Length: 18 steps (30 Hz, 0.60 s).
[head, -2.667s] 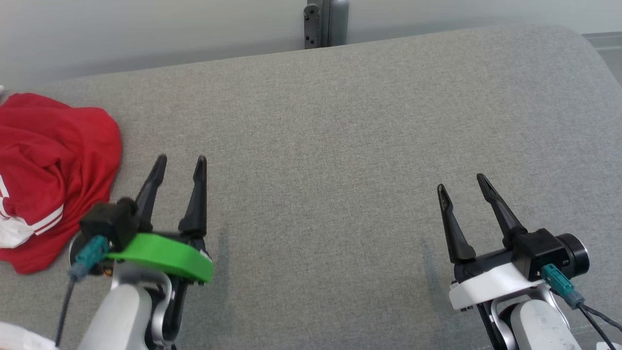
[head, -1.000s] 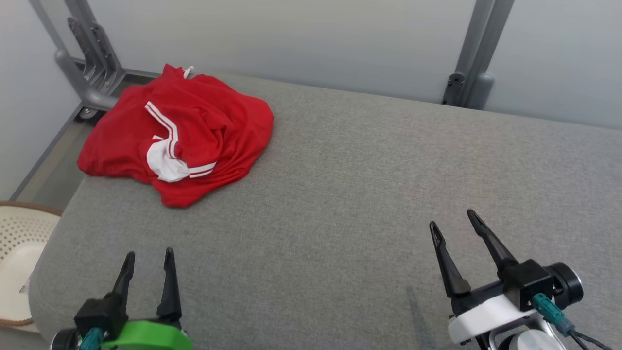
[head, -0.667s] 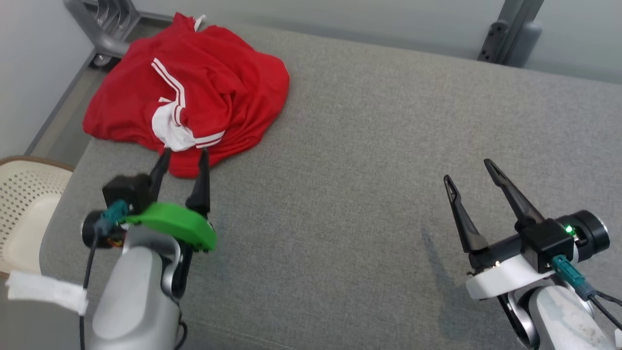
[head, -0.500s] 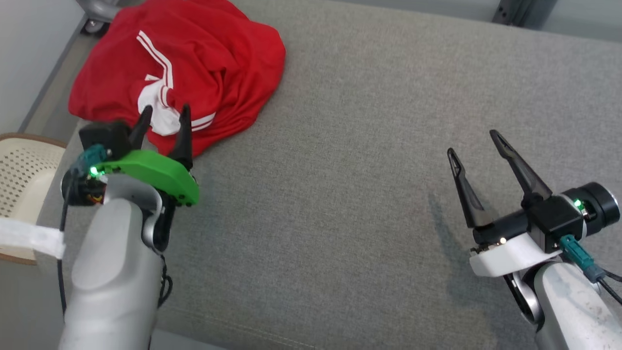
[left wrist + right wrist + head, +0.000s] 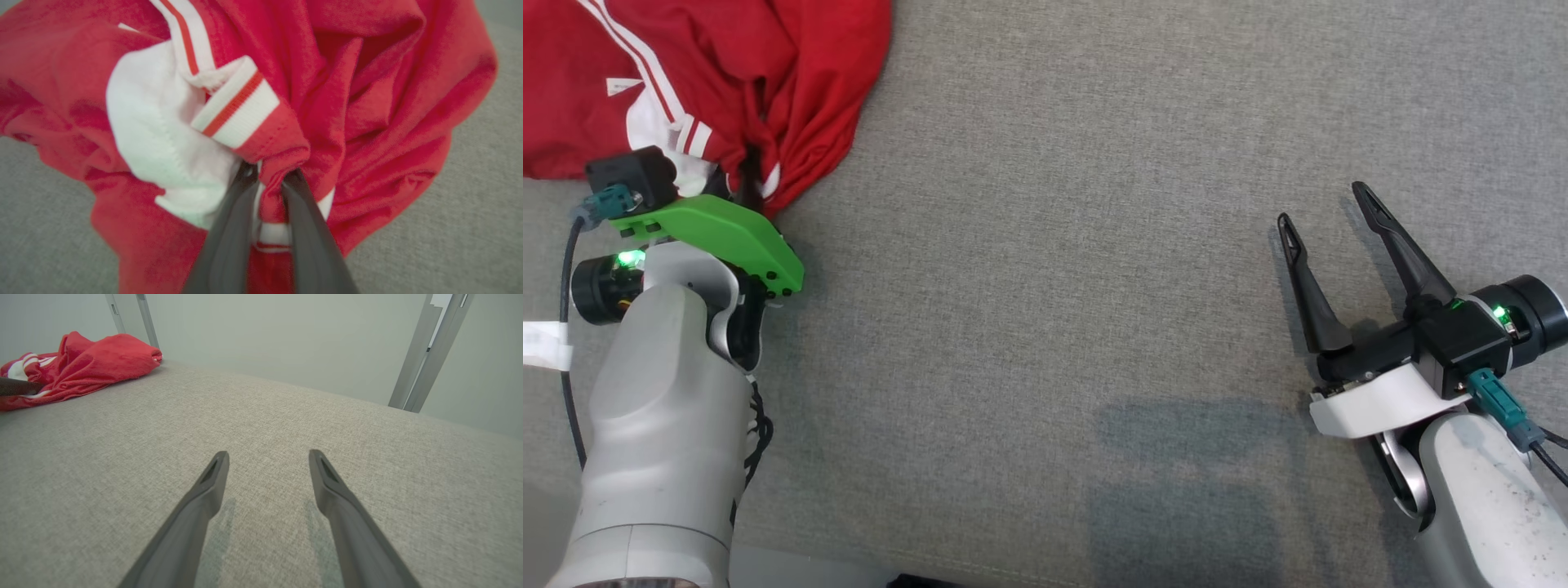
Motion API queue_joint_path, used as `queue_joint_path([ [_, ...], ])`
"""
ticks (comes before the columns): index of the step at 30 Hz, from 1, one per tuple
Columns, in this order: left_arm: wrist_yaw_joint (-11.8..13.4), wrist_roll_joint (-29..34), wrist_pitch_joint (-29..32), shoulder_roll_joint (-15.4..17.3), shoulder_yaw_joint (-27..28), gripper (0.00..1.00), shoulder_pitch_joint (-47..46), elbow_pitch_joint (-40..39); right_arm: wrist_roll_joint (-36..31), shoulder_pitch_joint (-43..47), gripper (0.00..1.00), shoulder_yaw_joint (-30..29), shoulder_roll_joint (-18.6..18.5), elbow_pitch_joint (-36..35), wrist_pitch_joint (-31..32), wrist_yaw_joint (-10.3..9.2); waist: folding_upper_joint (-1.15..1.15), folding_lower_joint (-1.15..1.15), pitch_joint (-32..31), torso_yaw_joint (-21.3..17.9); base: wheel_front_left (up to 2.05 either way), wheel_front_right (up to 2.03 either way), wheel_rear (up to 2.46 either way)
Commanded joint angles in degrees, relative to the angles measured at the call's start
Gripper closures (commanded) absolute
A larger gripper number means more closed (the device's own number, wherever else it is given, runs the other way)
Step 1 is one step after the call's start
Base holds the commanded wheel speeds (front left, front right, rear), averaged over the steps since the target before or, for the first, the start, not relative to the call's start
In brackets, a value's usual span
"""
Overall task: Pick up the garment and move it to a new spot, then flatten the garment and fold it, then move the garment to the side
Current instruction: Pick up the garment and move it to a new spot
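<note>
Plainly, the garment point(image 5: 367, 81) is soft red jersey, crumpled in a heap, with ribbed white cuffs striped red and a stitched white panel; a small white mark on it is too small to read. It lies at the far left of the counter point(image 5: 1094, 245), a coarse grey weave. The left pincer point(image 5: 269, 179) is clenched on a bunched fold beside a cuff. The right pincer point(image 5: 1323, 203) stands released, well apart, tapered dark fingers spread.

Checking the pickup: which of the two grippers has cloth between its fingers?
The left gripper: its fingers pinch a fold of the red garment. The right gripper stands open, apart.
</note>
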Motion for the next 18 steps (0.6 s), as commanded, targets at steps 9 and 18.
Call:
queue_joint_path([
  [9, -0.77, 0.69, -1.77, 2.94, -3.27, 1.00, -1.56, -4.19, 0.84, 0.72, 0.00, 0.80, 3.31, 1.31, -0.18, -0.06, 0.00, 0.00, -5.65, -4.24, 0.00, 0.00, 0.00],
  [18, -0.93, -0.27, 8.07, 6.79, -7.47, 1.00, -3.81, -23.43, 2.18, 2.44, 0.00, 1.24, 7.64, 2.29, -0.18, -0.06, 0.00, 0.00, -13.15, -12.62, 0.00, 0.00, 0.00],
])
